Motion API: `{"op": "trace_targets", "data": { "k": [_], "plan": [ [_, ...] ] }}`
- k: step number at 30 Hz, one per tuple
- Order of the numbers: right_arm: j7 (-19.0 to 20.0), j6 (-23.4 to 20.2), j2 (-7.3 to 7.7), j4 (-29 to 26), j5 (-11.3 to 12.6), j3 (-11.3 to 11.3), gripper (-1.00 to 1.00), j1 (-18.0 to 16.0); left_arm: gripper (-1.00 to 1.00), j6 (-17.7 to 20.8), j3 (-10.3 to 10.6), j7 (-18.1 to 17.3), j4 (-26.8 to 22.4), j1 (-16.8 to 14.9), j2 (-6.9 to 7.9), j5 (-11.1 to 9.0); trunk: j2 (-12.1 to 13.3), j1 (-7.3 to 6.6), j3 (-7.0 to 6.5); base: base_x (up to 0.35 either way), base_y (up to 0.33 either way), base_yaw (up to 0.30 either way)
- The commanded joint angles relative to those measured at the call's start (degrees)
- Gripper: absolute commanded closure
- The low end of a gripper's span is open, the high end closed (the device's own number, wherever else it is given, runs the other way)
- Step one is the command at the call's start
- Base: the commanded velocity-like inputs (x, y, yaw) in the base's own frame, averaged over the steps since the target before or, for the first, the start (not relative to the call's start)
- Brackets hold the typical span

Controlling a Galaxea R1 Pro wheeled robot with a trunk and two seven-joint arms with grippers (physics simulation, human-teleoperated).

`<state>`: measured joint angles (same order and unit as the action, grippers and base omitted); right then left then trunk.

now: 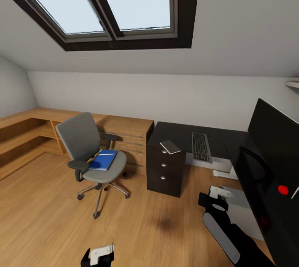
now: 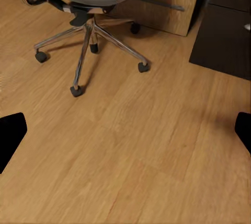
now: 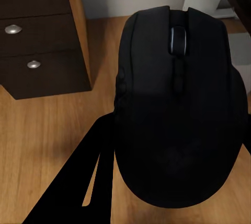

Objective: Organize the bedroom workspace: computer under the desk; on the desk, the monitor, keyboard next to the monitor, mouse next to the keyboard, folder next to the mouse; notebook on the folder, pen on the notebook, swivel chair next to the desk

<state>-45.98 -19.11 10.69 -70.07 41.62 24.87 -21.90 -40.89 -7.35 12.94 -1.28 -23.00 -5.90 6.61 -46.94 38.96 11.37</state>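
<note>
As the mouse (image 3: pixel 178 109) sat pinched in the right claw (image 3: pixel 157 145) above the floor — it needed carrying level to the desk (image 1: pixel 178 134), set beside the keyboard (image 1: pixel 201 146) | mouse filled the claw's grasp, desk ahead of it | left claw (image 2: pixel 125 130) spread — empty, over floor near chair (image 1: pixel 89 150).

A grey swivel chair (image 1: pixel 89 150) with a blue folder (image 1: pixel 103 160) on its seat stands apart from the black desk (image 1: pixel 178 134), where a keyboard (image 1: pixel 201 146) and notebook (image 1: pixel 170 146) lie.
</note>
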Motion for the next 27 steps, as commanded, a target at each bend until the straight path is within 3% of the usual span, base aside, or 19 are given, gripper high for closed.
{"op": "trace_targets", "data": {
  "k": [1, 8, 22, 27],
  "plan": [
    [-0.27, -0.23, 0.08, -0.08, 0.3, 0.15, 1.0, -0.07, -1.0, -0.74, -0.47, 0.63, 0.05, 0.01, -0.07, 0.85, 0.35, -0.21, -0.1, 0.0, 0.0, 0.0],
    [-0.3, -0.24, 0.14, -0.07, 0.29, 0.11, 1.0, -0.07, -1.0, -2.79, -0.47, 4.35, 0.05, 0.25, -1.29, 1.7, 3.16, -1.75, -1.36, 0.0, 0.0, 0.0],
    [-0.3, -0.23, 0.09, 0.12, 0.29, 0.17, 1.0, -0.07, -1.0, -2.26, -0.75, 4.55, 0.05, 0.25, -1.25, 1.65, 8.77, -4.82, -3.87, 0.0, 0.0, 0.0],
    [-0.32, -0.23, 0.04, 0.19, 0.29, 0.21, 1.0, -0.07, -1.0, 0.88, -2.1, 4.24, -0.08, 0.26, -0.43, 1.5, 10.78, -5.92, -4.77, 0.0, 0.0, 0.0]
  ]
}}
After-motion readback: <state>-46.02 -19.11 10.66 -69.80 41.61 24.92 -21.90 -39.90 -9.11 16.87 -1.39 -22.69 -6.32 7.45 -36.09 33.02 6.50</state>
